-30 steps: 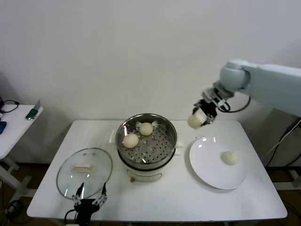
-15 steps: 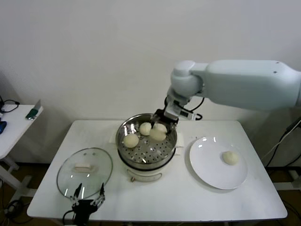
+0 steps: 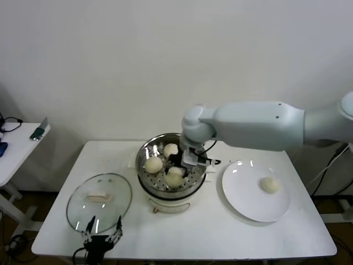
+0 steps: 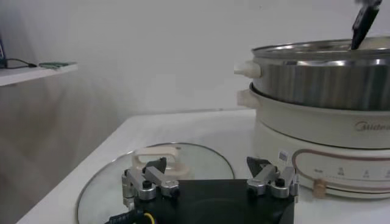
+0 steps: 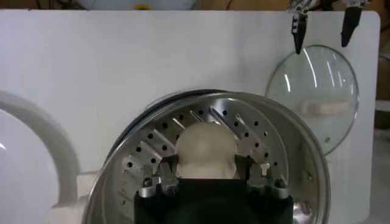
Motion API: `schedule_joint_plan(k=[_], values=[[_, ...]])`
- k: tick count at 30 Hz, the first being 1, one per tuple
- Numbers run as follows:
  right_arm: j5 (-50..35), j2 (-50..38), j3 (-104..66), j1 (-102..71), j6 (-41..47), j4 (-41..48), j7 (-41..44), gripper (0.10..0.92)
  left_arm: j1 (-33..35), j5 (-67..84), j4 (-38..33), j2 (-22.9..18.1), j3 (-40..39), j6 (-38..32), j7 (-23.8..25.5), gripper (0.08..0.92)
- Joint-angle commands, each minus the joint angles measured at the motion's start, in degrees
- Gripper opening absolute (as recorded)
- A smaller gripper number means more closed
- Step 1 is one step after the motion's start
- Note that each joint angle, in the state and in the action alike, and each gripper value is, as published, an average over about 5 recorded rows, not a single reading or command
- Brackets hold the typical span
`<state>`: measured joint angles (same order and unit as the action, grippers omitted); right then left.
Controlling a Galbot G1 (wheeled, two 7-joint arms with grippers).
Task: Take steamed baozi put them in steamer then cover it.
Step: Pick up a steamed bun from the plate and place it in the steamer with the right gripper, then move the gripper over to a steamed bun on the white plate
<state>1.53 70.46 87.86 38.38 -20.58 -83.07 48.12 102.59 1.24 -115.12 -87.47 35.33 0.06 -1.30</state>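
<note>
Here the right end effector point(image 5: 206, 173) is gripping a cream-white dough bun point(image 5: 205, 150) low over the shiny round steel steamer's point(image 3: 144, 152) perforated tray, probably for a gentle set-down. The left end effector point(image 3: 102, 236) is hovering open beside the clear glass lid point(image 3: 99, 194) on the bench point(image 3: 215, 234).

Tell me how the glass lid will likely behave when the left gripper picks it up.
The cover looks rigid, breakable glass, so probably heavyish and unforgiving if dropped. Its bar handle is the only obvious grip; being wide and flat, it may tilt unless the open left gripper grasps centrally.
</note>
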Motion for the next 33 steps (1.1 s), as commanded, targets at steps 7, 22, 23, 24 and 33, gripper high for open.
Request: schedule_joint_plan(k=[7,22,23,24,33], values=[[3.6,2.0,-0.3,-3.0,-1.3,3.2,-2.2,0.705,0.0,0.1,0.0,0.1,0.0,-0.2,-0.1,0.823],[-31.3,-15.3,9.2,18.2,4.1,6.9,12.1,0.823,-0.2,0.0,-0.1,0.0,-0.2,-0.2,0.0,0.823],[-33.1,-17.4,11.3,19.5,6.2,7.7,13.2,0.823,-0.3,0.0,-0.1,0.0,-0.2,-0.1,0.0,0.823],[-33.9,-19.3,12.9,20.3,7.9,8.3,14.0,0.823,-0.4,0.1,-0.2,0.0,-0.2,0.0,0.0,0.823],[-30.5,-36.7,19.8,14.6,24.5,9.6,13.2,0.823,-0.9,0.7,-0.7,0.2,0.4,0.3,0.2,0.823]])
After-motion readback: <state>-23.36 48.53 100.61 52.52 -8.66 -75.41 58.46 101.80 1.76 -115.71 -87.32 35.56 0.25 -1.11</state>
